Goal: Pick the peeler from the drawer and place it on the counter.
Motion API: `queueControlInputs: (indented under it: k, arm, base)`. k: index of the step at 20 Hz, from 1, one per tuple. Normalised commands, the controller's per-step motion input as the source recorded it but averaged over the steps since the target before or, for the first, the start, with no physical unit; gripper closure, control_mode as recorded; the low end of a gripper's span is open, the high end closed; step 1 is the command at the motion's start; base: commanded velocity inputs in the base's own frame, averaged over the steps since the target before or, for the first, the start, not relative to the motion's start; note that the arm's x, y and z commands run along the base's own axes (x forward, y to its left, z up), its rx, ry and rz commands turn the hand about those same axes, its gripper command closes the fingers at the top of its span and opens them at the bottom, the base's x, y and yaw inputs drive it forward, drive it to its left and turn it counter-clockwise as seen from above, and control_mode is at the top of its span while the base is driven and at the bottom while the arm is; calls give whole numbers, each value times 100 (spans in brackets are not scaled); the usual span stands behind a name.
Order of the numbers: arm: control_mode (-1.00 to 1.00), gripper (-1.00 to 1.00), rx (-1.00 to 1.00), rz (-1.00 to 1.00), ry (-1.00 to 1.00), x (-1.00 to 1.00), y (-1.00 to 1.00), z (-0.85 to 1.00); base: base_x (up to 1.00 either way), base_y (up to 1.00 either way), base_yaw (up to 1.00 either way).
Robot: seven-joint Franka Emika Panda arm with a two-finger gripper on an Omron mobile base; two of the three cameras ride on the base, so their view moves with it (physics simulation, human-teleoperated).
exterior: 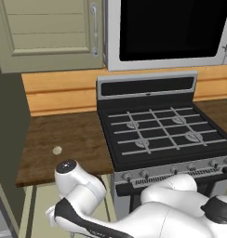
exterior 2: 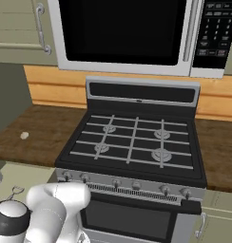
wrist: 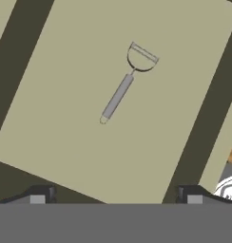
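Hand view, left to right: you see the drawer [wrist: 65, 118] as a pale olive-beige floor with dark bands along its sides, its plain inside rotated in the picture. The peeler [wrist: 122, 88] lies flat on that floor, alone, above and right of the picture's centre — handle end toward the lower left, loop head toward the upper right. It touches neither side wall. The gripper [wrist: 115, 199] hangs above the drawer with its two dark fingertips [wrist: 39, 195] spread wide, one at each lower corner of the view; nothing sits between them, and the peeler is well apart from both.

Left base view, left to right: you have the counter [exterior: 64, 135], dark wood grain, with a small round beige disc [exterior: 56, 150] resting near its middle. The black stove [exterior: 164, 132] with grey grates sits just beside the counter on the right. The white arm bends down in front of the counter's edge, over the pale drawer area.

Right base view, left to right: the same disc [exterior 2: 24, 135] shows on the counter [exterior 2: 37, 130] left of the stove [exterior 2: 132, 142] — a microwave [exterior 2: 132, 33] hangs above the stove. At the lower left, beside the arm, a thin loop of the peeler [exterior 2: 14, 192] shows on the drawer's pale floor [exterior 2: 23, 178].
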Motion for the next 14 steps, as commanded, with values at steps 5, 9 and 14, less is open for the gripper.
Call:
queueControlInputs:
  k: [5,9,14]
  arm:
    - [-100,-100,0,0,0,1,0,-41]
    - [-100,-100,0,-1,0,0,0,-36]
    - [-100,-100,0,-3,0,1,0,-36]
  base:
    - [0,0,0]
    - [0,0,0]
    - [0,0,0]
